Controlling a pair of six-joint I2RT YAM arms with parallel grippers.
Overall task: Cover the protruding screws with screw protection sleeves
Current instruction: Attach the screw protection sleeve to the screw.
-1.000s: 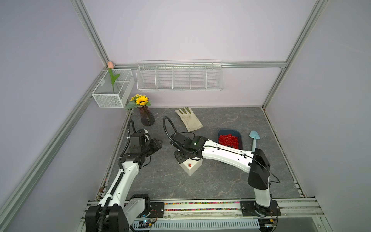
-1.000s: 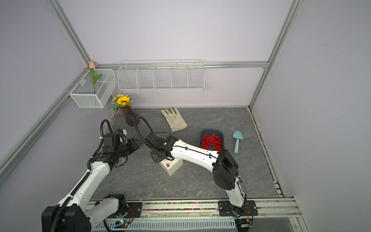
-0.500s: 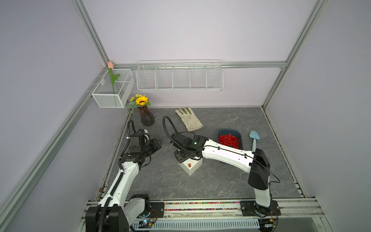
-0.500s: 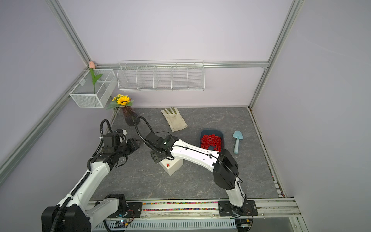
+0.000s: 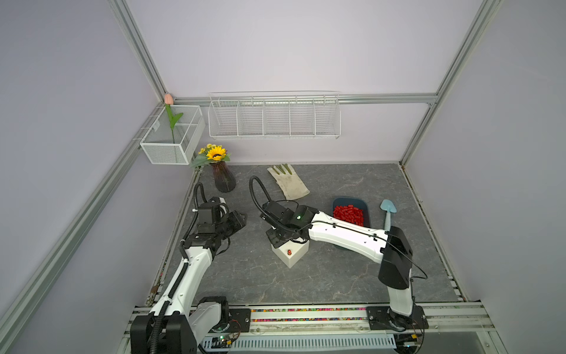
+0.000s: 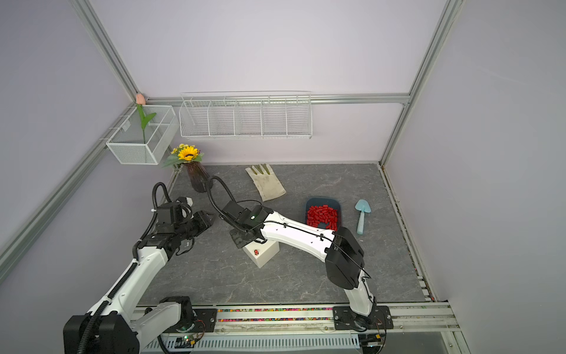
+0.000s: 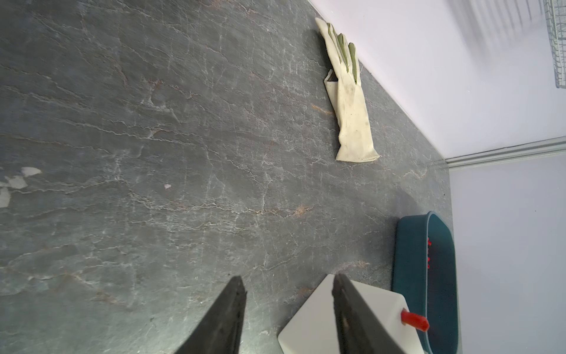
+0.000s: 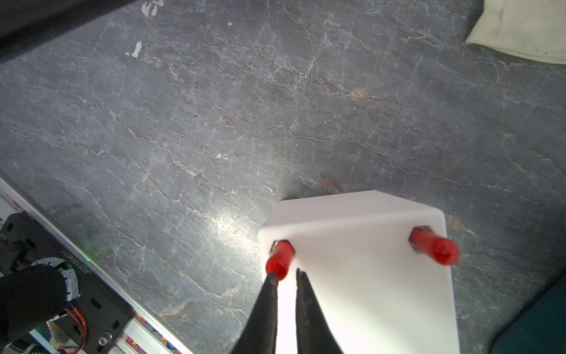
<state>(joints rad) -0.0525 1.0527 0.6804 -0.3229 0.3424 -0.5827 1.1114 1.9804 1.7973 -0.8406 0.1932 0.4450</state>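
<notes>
Mid-worktop in both top views, the box (image 5: 298, 257) sits under the right arm (image 5: 343, 236). That arm stretches low from the front right corner, its wrist bent down over the box top. One sleeve (image 5: 289, 252) shows on the box's front corner. Spare sleeves (image 5: 349, 213) fill the tray (image 5: 335, 202) near the right edge. The left gripper (image 5: 242, 218) hovers by the left edge, well apart from the box.

From the left wrist, we see its jaws partly apart and empty.

From the right wrist, the right gripper (image 8: 286, 274) has its jaws almost together, holding nothing. One tip meets a seated sleeve at a box corner, and a second sleeve (image 8: 435, 249) caps the next corner. No bare screw shows, and the other corners are hidden.

We judge this sleeve is being pressed home. Next we should lift clear and fetch another from the tray.
</notes>
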